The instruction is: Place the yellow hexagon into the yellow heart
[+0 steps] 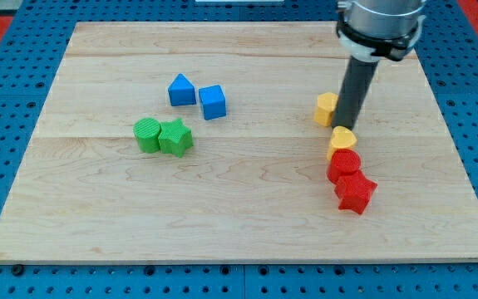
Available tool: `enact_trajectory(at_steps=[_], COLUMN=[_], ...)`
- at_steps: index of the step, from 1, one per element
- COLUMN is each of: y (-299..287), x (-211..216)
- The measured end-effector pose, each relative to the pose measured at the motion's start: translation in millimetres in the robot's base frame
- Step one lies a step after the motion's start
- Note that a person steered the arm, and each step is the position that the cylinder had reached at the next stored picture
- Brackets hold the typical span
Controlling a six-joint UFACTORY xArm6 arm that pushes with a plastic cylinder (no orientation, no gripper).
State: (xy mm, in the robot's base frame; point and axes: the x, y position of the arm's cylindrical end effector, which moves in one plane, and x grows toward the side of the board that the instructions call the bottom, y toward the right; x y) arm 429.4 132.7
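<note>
The yellow hexagon (326, 109) lies right of the board's middle, partly hidden behind my rod. The yellow heart (343, 140) lies just below and to the right of it, a small gap apart. My tip (347, 126) stands between the two, touching or nearly touching the hexagon's right side and just above the heart. The rod comes down from the arm at the view's top right.
A red block (344, 164) touches the heart from below, and a red star (356, 193) touches that one. A blue triangle (181, 90) and blue cube (213, 101) lie left of centre, with a green cylinder (147, 134) and green star (175, 137) below them. The wooden board (239, 224) rests on blue pegboard.
</note>
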Motion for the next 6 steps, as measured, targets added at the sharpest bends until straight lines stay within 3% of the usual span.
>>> enact_trajectory(at_steps=[2, 3, 4, 5, 6], y=[24.1, 51.9, 60.0, 19.2, -8.3], x=[27.7, 4.1, -48.0, -85.0, -68.9])
